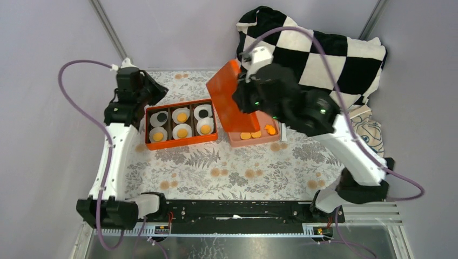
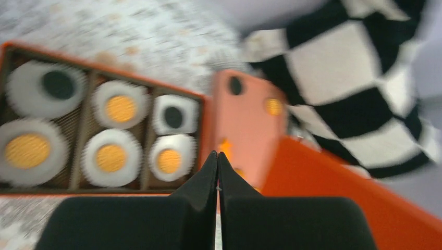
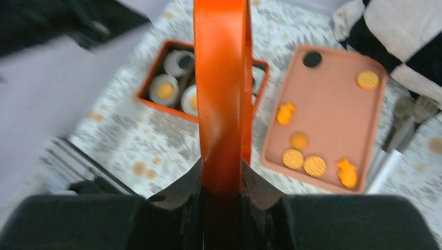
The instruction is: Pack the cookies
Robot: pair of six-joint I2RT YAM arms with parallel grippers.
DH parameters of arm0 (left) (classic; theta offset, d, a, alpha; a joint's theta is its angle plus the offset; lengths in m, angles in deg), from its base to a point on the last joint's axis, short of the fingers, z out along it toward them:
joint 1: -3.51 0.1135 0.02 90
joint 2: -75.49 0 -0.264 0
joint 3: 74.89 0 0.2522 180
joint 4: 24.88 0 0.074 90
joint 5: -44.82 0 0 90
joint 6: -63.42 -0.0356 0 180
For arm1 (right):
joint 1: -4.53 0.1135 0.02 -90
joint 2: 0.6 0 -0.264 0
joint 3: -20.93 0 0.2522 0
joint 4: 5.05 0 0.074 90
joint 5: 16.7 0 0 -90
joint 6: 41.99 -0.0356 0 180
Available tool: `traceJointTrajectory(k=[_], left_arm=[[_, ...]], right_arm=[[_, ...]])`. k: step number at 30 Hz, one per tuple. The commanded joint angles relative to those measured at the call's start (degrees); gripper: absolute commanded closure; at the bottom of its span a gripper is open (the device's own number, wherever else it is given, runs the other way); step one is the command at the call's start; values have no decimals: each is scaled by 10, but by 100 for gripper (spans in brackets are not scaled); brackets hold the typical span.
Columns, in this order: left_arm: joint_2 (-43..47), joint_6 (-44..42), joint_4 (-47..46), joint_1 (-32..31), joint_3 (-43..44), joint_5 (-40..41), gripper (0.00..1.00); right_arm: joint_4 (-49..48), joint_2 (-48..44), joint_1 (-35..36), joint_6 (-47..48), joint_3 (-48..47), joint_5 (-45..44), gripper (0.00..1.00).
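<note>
With right gripper (image 3: 221, 176) clamped on tilted lid (image 3: 221, 78) and left gripper (image 2: 217, 164) closed, empty, level lid first. Then square over box (image 1: 182, 142) and lower evenly.

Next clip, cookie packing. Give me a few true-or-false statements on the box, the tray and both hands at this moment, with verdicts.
1. The right hand grips the orange lid. True.
2. The left hand is open. False: it is shut, with nothing between its fingers.
3. Every compartment of the orange box holds a cookie. True.
4. The pink tray is bare. False: several cookies lie on it.
5. The orange box holds only orange ones. False: two black cookies sit in its far row.
</note>
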State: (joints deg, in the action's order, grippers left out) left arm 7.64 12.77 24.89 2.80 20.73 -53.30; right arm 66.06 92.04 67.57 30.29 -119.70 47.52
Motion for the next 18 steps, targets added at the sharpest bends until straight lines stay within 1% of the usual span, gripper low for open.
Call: traceJointTrajectory(k=[1, 3, 4, 6, 9, 11, 12, 13, 15, 18], left_arm=[[-34, 25, -11, 6, -62, 199, 100], [-80, 35, -29, 29, -39, 218, 100], [-111, 32, -21, 30, -8, 233, 100], [-187, 26, 13, 32, 58, 265, 100], [-280, 20, 75, 36, 135, 309, 100], [-304, 19, 88, 40, 134, 359, 100], [-309, 23, 86, 48, 123, 371, 100], [-315, 25, 76, 60, 111, 365, 100], [-342, 18, 61, 81, 119, 349, 100], [-425, 6, 96, 88, 193, 346, 100]], right_arm=[[-205, -101, -62, -17, 86, 155, 100], [-279, -130, -105, -58, 150, 201, 100], [-307, -139, -129, -77, 175, 229, 100], [-343, -147, -175, -113, 211, 288, 100], [-395, -160, -230, -132, 260, 365, 100], [-419, -171, -268, -141, 300, 401, 100], [-428, -175, -287, -145, 314, 421, 100], [-436, -176, -307, -152, 327, 441, 100], [-459, -174, -342, -169, 351, 485, 100], [-475, -166, -371, -173, 372, 521, 100]])
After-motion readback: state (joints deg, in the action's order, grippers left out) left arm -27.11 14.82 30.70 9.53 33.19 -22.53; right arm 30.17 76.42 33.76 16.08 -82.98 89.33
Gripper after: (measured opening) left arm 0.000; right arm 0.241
